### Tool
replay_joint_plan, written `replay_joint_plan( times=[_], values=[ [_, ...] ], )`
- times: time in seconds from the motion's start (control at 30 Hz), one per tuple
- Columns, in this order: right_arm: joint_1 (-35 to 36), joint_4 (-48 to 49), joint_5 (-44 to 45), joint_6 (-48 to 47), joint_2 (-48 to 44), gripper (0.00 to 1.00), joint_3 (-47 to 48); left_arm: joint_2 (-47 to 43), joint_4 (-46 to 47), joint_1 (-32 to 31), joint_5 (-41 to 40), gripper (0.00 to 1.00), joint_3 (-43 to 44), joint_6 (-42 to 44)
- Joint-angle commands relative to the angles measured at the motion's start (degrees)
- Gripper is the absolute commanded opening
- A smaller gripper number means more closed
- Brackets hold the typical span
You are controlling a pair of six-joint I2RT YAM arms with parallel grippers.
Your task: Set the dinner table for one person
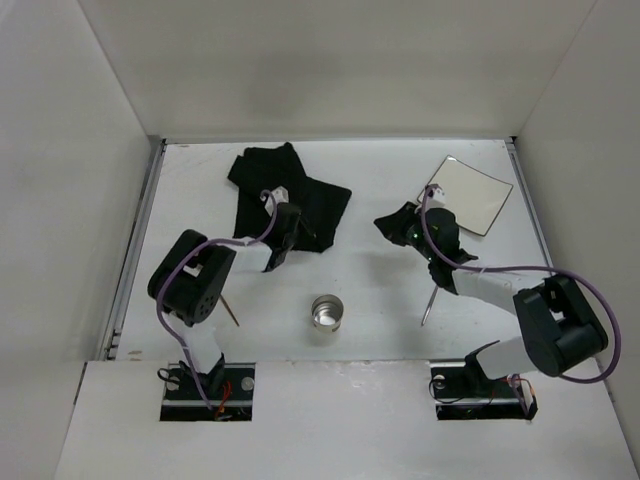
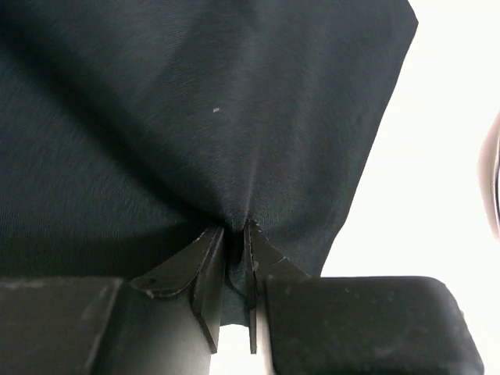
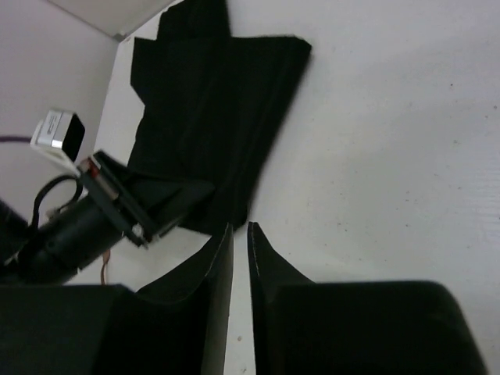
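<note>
Pinching black mat (image 2: 195,117) (left gripper (image 2: 234,236)).

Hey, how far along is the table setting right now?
Nothing looks set yet. In hand: the left jaws pinch the crumpled black mat, which lies folded at the far side of the dinner table. The right jaws are shut and empty. Left to do: flatten the mat, then arrange the white plate, metal cup and utensil on or around it.

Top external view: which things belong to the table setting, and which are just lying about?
Belongs: black cloth mat, gripped by left end effector; white square plate; metal cup; thin silver utensil; dinner table itself.
Lying about: thin brown stick, too small to identify.
</note>
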Motion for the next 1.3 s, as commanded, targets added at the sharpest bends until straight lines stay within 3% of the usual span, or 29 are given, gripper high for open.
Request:
replay_joint_plan(
  times=[0.0, 0.07, 0.17, 0.2, 0.27, 0.47, 0.63, 0.8, 0.97, 1.13, 1.27],
  values=[
    [0.66, 0.52, 0.28, -0.62, 1.64, 0.19, 3.24, -4.37, -0.34, -2.22, 4.44, 0.07, -7.38, 2.07],
    [0.93, -0.27, 1.52, -0.54, 3.74, 0.28, 4.12, -7.36, 0.89, -4.94, 3.91, 0.12, -10.37, 2.24],
    [1.45, -2.82, 5.46, -0.8, 6.56, 0.52, 5.87, -10.7, 1.95, -6.53, 2.69, 0.24, -12.84, 1.46],
    [1.72, -3.61, 6.96, -0.45, 7.87, 0.55, 6.49, -12.19, 2.21, -6.54, 2.25, 0.28, -13.54, 0.58],
    [2.24, -5.89, 8.02, -0.01, 10.24, 0.55, 8.15, -15.26, 3.17, -6.45, 2.07, 0.34, -14.95, -0.3],
    [3.65, -10.46, 11.45, -0.1, 18.51, 0.55, 14.83, -29.75, 2.84, -4.26, 0.49, 0.4, -20.92, -0.39],
    [3.92, -11.7, 11.72, 1.66, 21.5, 0.55, 17.21, -41.02, -7.51, 0.92, -4.69, 0.45, -26.11, -0.74],
    [3.74, -13.11, 11.63, 2.36, 23.35, 0.53, 18.88, -44.2, -11.94, 9.44, -6.29, 0.49, -31.03, -2.06],
    [3.74, -13.11, 8.91, 3.59, 25.81, 0.44, 21.25, -41.65, -7.38, 14.2, -4.44, 0.51, -32.97, -3.73],
    [3.74, -11.62, 7.41, 4.82, 27.13, 0.26, 22.75, -33.58, -1.14, 16.84, -4.17, 0.52, -31.84, -5.4],
    [3.65, -8.11, 7.32, 5.09, 27.05, 0.17, 22.05, -24.36, 4.75, 16.58, -4.09, 0.51, -28.59, -7.16]
  ],
)
